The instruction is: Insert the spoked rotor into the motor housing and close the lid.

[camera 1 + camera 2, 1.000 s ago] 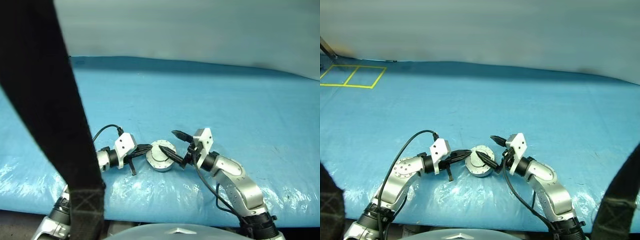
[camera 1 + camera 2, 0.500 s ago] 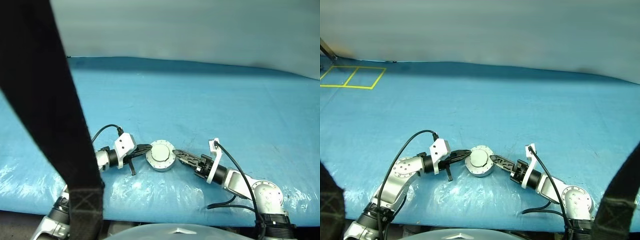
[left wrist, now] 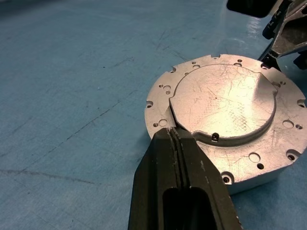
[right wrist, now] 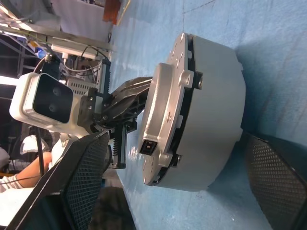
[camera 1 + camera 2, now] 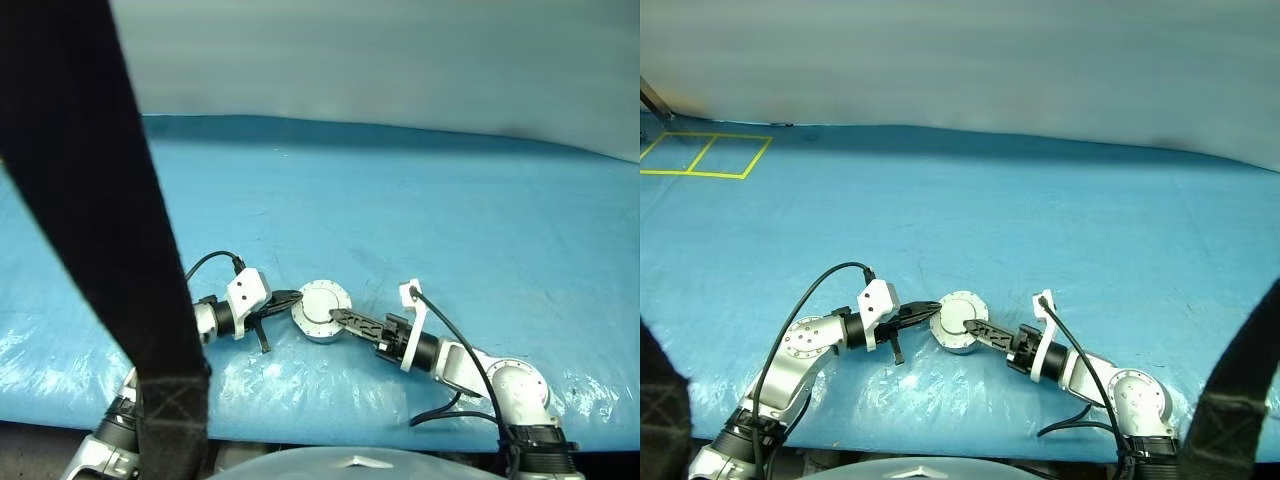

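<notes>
Two pincers flank the motor housing (image 5: 321, 309) with its lid (image 3: 225, 103) on: left gripper (image 3: 175, 139) pressed together against its rim, right gripper (image 4: 168, 191) spread around it. My squeeze could skid it.

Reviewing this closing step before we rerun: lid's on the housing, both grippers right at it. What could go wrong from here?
1. The lid shows a dark gap to the motor housing at one side; it may not be fully seated.
2. The open right gripper straddles the housing; closing off-centre could push it across the blue sheet.
3. The shut left gripper touches the lid's rim; a push there could tilt the lid.
</notes>
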You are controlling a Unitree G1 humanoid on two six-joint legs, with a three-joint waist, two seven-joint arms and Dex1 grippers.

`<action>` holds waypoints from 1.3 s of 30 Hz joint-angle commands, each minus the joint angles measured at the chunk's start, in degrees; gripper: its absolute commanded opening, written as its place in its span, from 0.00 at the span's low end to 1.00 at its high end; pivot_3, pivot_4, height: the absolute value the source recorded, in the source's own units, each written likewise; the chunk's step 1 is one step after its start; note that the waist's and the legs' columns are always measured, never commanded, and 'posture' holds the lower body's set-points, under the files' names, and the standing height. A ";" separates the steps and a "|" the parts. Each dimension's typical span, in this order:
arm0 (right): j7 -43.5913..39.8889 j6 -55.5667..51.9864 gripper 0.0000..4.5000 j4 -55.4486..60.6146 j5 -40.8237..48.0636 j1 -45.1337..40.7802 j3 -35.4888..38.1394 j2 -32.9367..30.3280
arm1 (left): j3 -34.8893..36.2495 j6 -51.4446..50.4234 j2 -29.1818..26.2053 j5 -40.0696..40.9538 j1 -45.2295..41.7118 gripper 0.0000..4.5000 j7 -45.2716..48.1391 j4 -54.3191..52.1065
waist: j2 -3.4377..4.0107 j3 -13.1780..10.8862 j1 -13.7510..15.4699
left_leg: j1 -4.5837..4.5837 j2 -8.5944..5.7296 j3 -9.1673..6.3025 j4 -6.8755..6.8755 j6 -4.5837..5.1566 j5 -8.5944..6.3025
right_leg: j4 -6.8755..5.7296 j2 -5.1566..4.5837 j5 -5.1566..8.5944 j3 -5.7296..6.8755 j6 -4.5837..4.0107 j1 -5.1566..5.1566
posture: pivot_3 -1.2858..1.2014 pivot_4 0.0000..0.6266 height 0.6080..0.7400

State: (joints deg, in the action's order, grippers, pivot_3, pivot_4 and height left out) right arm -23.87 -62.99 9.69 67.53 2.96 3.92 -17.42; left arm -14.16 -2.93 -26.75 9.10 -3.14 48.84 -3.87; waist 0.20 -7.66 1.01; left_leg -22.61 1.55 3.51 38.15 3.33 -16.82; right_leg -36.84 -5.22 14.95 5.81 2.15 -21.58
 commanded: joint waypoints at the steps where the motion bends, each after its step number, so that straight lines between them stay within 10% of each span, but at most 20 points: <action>1: -0.76 -0.60 0.78 -0.41 -2.06 0.90 -1.48 -0.06 | -1.68 -0.78 -0.47 -1.62 1.43 0.00 0.63 2.22 | 0.00 0.00 0.02 | -0.01 -0.01 0.00 0.00 0.00 0.00 | 0.00 0.00 -0.01 -0.01 0.01 0.00 | 0.52 0.24 1.00; 5: -2.01 0.32 0.54 -0.85 -3.48 1.44 -0.88 -0.33 | -1.75 -0.47 -0.41 -1.71 1.57 0.00 0.62 2.56 | 0.02 -0.01 0.08 | -0.01 -0.03 0.02 0.01 0.00 0.00 | 0.00 0.00 -0.02 -0.03 0.03 -0.01 | 0.52 0.24 1.00; 39: -0.12 4.62 0.54 -1.96 -6.72 -2.57 3.14 8.36 | 3.47 -5.21 -0.09 4.24 4.46 0.00 -1.71 -7.94 | 0.11 -0.11 -0.32 | -0.11 0.04 0.04 0.11 -0.29 0.22 | -0.11 0.53 -0.10 -0.34 0.11 -0.15 | 0.52 0.24 1.00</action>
State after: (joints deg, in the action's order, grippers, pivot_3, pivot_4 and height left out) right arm -24.70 -58.83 6.97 61.21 0.76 6.91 -9.26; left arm -10.20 -8.44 -27.19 13.50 1.42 47.42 -9.10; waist 0.31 -7.77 0.69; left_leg -22.71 1.59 3.56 38.27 3.04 -16.60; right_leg -36.96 -4.68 14.85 5.47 2.26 -21.73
